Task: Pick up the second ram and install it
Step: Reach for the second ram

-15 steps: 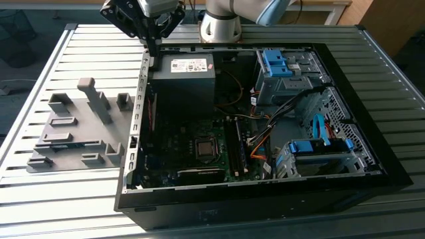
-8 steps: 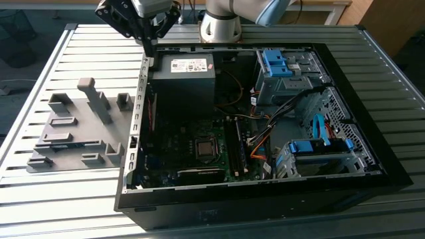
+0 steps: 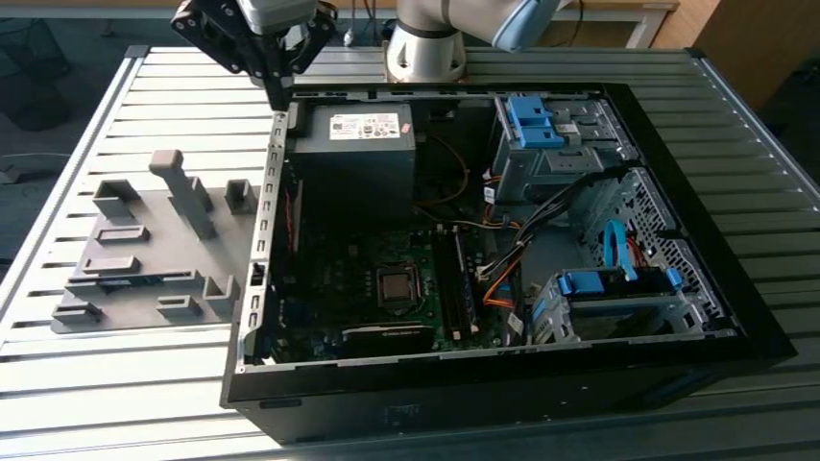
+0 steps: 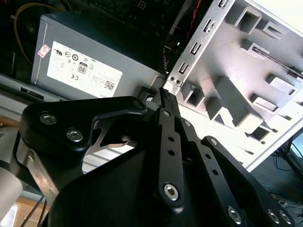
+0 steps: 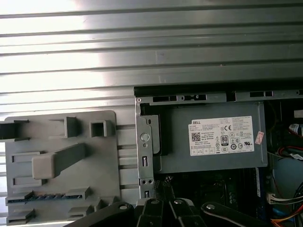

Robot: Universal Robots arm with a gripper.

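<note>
I've got the end effector [image 3: 277,101] clenched and empty above the case's [image 3: 267,202] far corner. The ram [image 3: 134,279] sits in the holder [image 3: 154,206], exterior view's left, well apart. I'd line up square along it and pinch the edges, not the chips.

Looked down on a slatted metal table [image 5: 142,42] bright with glare. Caught the open computer case [image 5: 144,142] at its perforated wall, with the grey power supply [image 5: 213,161] and its pale label [image 5: 222,136] just inside. Found a grey holder plate [image 5: 57,161] of raised blocks and slots just beside the case. Framed the black gripper [image 5: 166,182], fingers [image 5: 152,213] closed together, above that wall, and orange cables [image 5: 286,219] deeper in the case.
</note>
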